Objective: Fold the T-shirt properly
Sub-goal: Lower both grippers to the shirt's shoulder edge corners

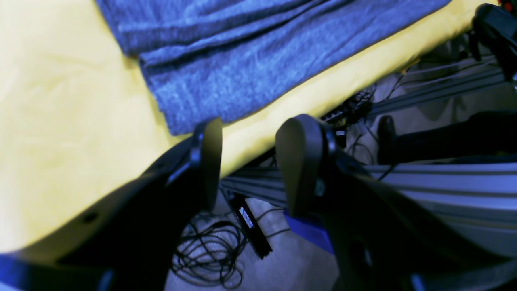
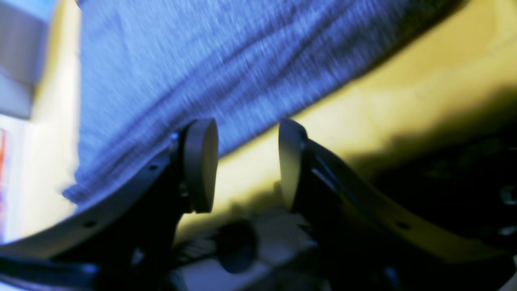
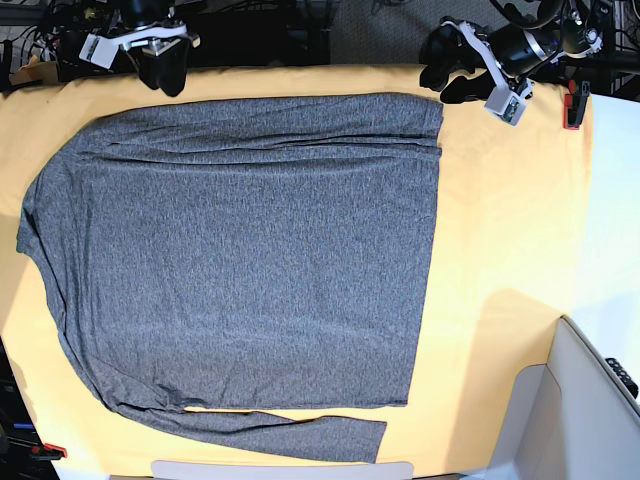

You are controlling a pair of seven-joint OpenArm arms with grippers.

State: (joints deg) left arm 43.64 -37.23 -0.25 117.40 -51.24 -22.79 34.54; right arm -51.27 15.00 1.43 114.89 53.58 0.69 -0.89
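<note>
Garment: We find the T-shirt spread flat across the yellow table cloth, covering most of it, hem side ending in a straight edge toward the base view's right.

Sleeves: We note a band of doubled fabric along the far edge, which we judge to be one sleeve lying straight beside the body, not yet folded in; the other sleeve lies straight along the near edge, just beside the body.

Left gripper: The left gripper hangs over the table's far edge, beside the shirt corner. Its fingers stand well apart and we see nothing between them.

Right gripper: The right gripper sits at the far edge too, above the shirt's border. Its pads are parted with only cloth and table visible in the gap; it grips nothing.

Reason for placement: We judge both arms to sit at the far edge to take hold of the fabric there.

Remaining work: In our judgement both sleeves and the body folds are not yet done.

Risk: The knit looks soft; a shallow pinch could drag wrinkles.
</note>
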